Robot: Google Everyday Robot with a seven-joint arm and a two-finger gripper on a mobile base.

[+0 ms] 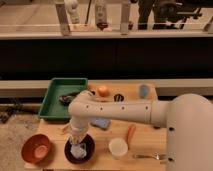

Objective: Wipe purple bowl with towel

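- The gripper [77, 142] hangs at a slight tilt over the purple bowl [80, 149], which sits near the front edge of the bench [145, 137], left of centre.
- A pale towel [77, 150] lies inside the bowl directly under the gripper; contact between towel and bowl floor looks likely, which suits a wiping stroke.
- Jaws: cannot tell whether they are open or closed on the towel.
- The arm [115, 109] reaches across the bench from the right and bends down at the wrist, so that pressure goes mostly downward into the bowl.
- An orange bowl [36, 148] stands at the front-left corner, just beside the purple one; a sideways wipe risks nudging it.
- A white cup [118, 147] stands near the front edge to the right of the purple bowl, with a carrot [130, 133] just behind it.
- A green tray [60, 97] occupies the back-left corner, well clear of the work.
- An orange [103, 90] and a blue cup [144, 91] stand along the back edge; a blue sponge [101, 122] lies mid-bench under the arm.
- Judgement: the gripper is holding still, not wiping; the bowl is unrestrained and may slide.
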